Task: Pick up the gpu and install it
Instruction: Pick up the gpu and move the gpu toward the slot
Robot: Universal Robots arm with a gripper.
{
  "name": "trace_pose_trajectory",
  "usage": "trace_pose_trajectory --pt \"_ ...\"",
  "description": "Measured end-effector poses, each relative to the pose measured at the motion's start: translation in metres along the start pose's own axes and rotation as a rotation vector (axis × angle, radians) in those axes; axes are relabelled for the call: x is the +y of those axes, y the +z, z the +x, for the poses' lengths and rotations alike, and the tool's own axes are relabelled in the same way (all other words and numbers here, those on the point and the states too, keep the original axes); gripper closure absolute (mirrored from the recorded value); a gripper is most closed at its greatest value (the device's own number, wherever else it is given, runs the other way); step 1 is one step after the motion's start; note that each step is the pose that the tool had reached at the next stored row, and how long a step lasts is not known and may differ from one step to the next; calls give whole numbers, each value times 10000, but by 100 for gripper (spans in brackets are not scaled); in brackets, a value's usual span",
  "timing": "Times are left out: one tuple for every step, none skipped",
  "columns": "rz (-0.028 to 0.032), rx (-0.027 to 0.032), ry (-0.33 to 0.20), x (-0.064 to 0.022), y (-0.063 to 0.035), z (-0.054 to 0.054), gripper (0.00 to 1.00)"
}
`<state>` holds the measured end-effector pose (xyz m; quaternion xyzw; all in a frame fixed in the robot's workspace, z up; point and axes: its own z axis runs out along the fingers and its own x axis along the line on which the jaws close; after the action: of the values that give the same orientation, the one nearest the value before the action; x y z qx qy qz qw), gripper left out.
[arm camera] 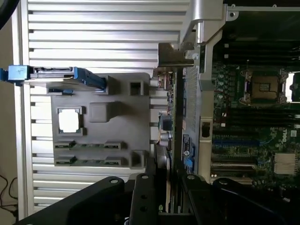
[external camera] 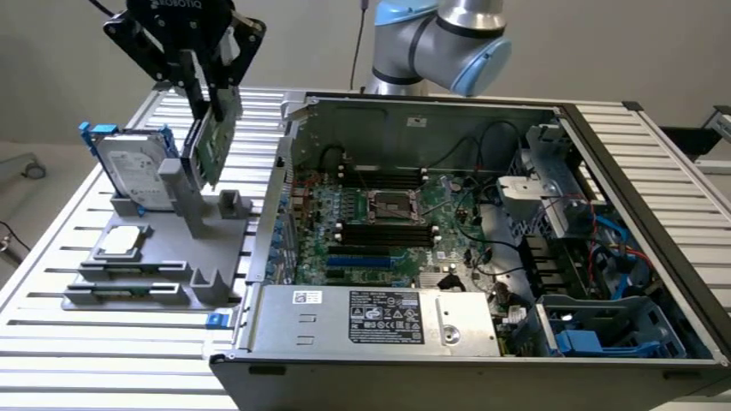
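The gpu (external camera: 212, 141), a thin green circuit card with a metal bracket, hangs upright and edge-down just above the grey holder (external camera: 171, 257) at the exterior view's left. My gripper (external camera: 209, 101) is shut on its top edge, one black finger on each face. In the wrist view the gpu (arm camera: 177, 117) appears edge-on between my fingers (arm camera: 146, 187), over the gap between the holder (arm camera: 101, 122) and the open computer case (arm camera: 253, 108). The motherboard (external camera: 383, 227) with its blue slots (external camera: 359, 255) lies open inside the case.
A silver hard drive in a blue frame (external camera: 132, 167) stands upright in the holder, and a square CPU chip (external camera: 123, 241) lies flat in it. The case wall (external camera: 280, 171) rises beside the holder. A power supply (external camera: 377, 317) and cables (external camera: 594, 248) fill the case's front and right.
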<state>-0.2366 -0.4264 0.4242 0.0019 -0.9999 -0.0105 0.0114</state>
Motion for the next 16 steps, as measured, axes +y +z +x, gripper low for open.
trace_pose_trajectory --pt "-7 1 0 0 -9 -45 74" --pt "-18 0 1 0 -16 -93 74" --pt "-32 0 0 0 -21 -138 74" --pt "-48 1 -1 0 -26 -185 74" --pt "-71 1 -1 0 -28 -230 74" --pt "-106 1 -2 0 -29 -274 74" --pt "-146 0 -3 -1 -30 -319 74" --pt "-180 -1 -4 -1 -31 -365 74" --pt "-211 0 -5 -1 -32 -410 74" --pt "-235 -1 -4 -1 -33 -454 74" --pt "-250 0 -5 -1 -35 -499 74" --pt "-259 -1 -5 -1 -35 -546 74" --pt "-265 -1 -6 -2 -36 -591 74" --pt "-268 0 -5 -2 -36 -640 74" --pt "-268 1 -6 -2 -36 -683 74" --pt "-267 1 -5 -2 -36 -728 74"
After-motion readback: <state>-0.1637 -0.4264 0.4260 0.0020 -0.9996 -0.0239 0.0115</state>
